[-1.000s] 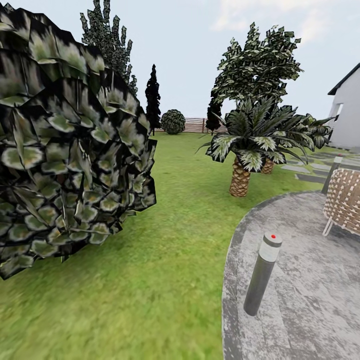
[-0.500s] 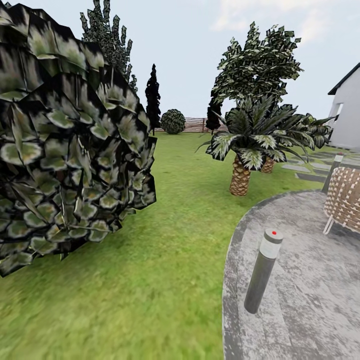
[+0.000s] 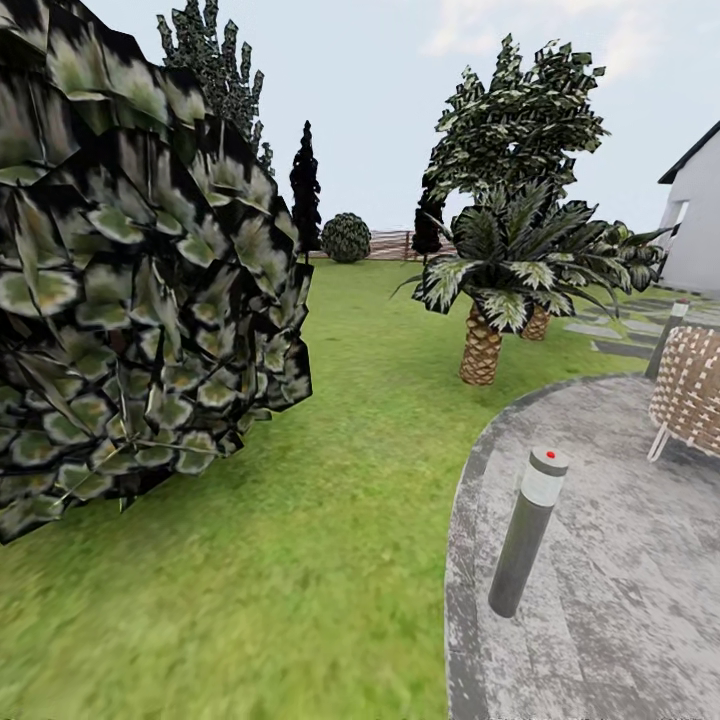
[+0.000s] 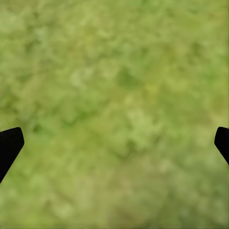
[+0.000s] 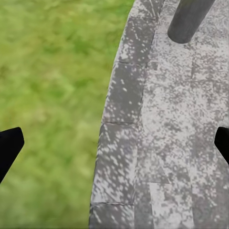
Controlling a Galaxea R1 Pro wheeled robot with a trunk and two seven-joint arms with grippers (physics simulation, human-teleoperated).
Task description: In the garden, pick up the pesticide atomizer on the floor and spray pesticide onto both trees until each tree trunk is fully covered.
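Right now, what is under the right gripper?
Under the right gripper runs the curved edge of the grey stone paving, with grass beside it and the grey post lamp standing on the stone. Nothing lies between the fingertips.

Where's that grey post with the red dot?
In the head view, the post stands low on the right, on the paving near its edge with the grass.

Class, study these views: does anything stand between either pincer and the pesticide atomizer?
That cannot be judged: I see no black, red-topped bottle. Ahead stand a big leafy bush, a grey post lamp with a red dot on curved stone paving, and a scaly-trunked palm.
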